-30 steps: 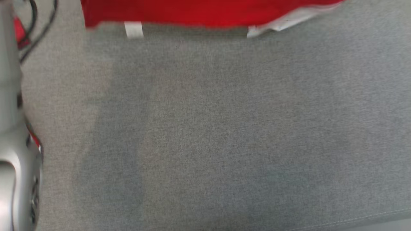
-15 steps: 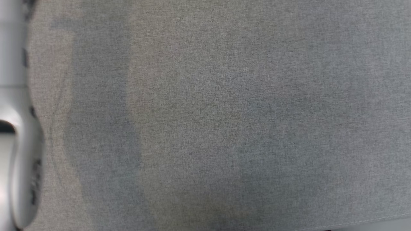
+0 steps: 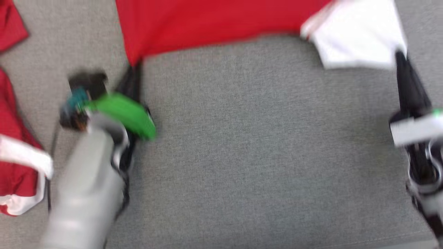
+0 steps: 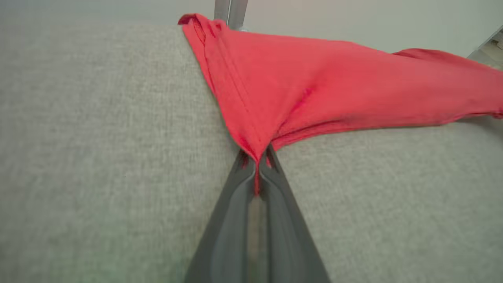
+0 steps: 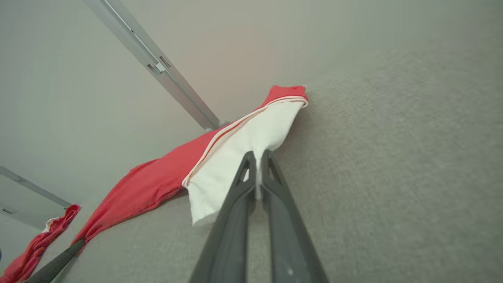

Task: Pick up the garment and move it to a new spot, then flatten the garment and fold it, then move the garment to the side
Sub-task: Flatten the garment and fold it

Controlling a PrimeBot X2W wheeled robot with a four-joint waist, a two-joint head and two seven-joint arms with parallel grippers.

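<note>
Left forearm (image 3: pixel 83 193) rises from the lower left of the blurred head view, slanting inward; left gripper (image 4: pixel 257 159) points away over the grey table (image 3: pixel 259 155), fingers pressed together on a red corner of the garment (image 3: pixel 214 24); right gripper (image 5: pixel 257 156) likewise pinches its white sleeve; the garment spans between them at the far side.

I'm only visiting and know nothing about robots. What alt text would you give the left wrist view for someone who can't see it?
The left claw, two long dark fingers pressed together, pinches one corner of a red garment. From that pinched corner the cloth fans up and to the right across a grey fabric surface.
</note>
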